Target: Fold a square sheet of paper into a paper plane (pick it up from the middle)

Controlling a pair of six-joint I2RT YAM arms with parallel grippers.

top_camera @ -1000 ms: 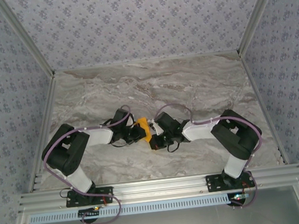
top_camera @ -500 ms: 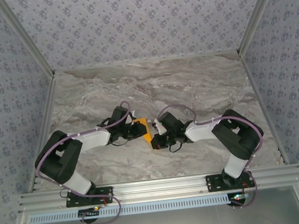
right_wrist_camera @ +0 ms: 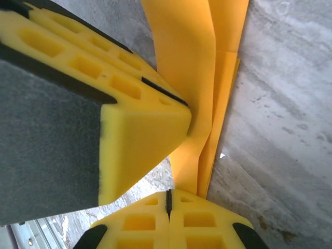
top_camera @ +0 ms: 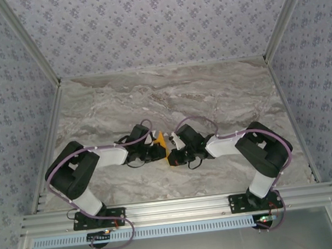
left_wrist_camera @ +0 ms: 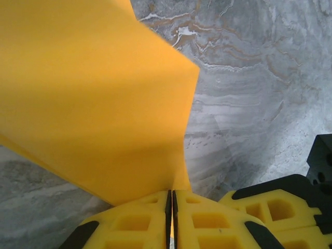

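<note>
At centre of the grey marbled desk (top_camera: 222,95), between both arms: thin bright orange paper sheet (top_camera: 163,142), partly folded. At it from opposite sides, left fingers (left_wrist_camera: 135,223) slightly open and right fingers (right_wrist_camera: 202,223) pressed together.

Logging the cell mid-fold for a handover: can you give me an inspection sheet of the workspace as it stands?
Surface: marble-look table, no marks seen.
Job's things: orange paper, partly folded, between both grippers at mid-table.
Clutter: nothing seen.
Grippers: left gripper slightly open at the paper's edge; right gripper shut on its folded layers, the two close together.
Cables: purple cables run along both arms, away from the paper.
Surroundings: patterned walls on three sides; metal rail at the near edge.
</note>
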